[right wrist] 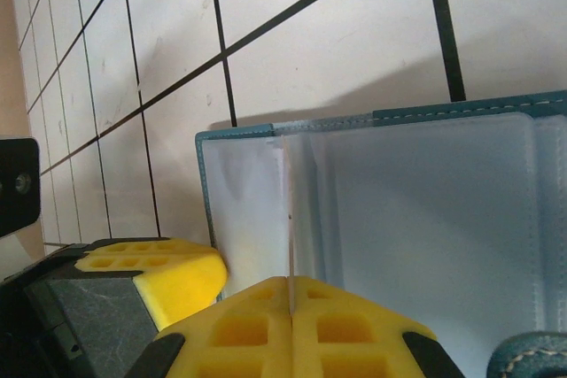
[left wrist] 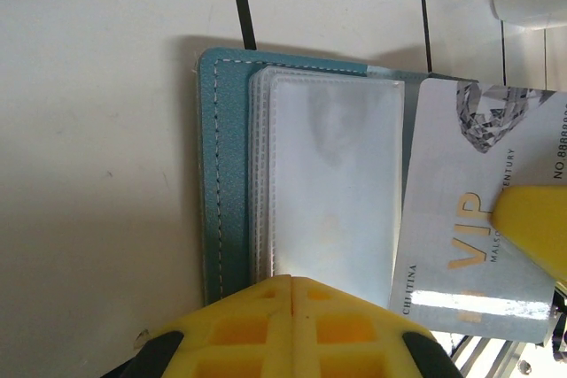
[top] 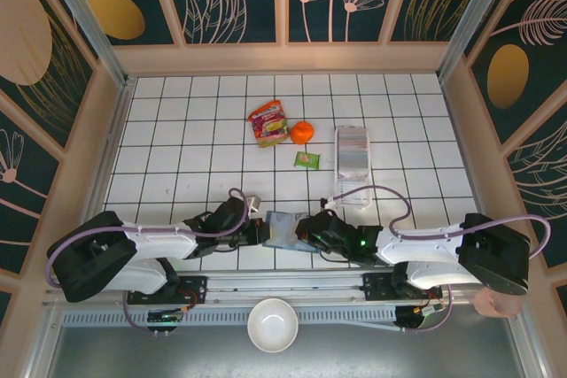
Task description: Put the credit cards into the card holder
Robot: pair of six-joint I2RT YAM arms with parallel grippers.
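The card holder lies open on the tiles near the table's front edge, between my two grippers. Its teal cover and a stack of clear sleeves show in the left wrist view. My left gripper is shut, its tips resting at the near edge of the sleeves, with nothing seen between them. A silver VIP credit card lies tilted over the holder's right part. My right gripper is shut on this credit card, seen edge-on and standing over the pale blue inside. From above, the left gripper and right gripper flank the holder.
A long clear plastic tray stands at the right middle. An orange, a red snack packet and a small green packet lie farther back. A small cup sits by the right arm's base. A white bowl rests below the table's front rail.
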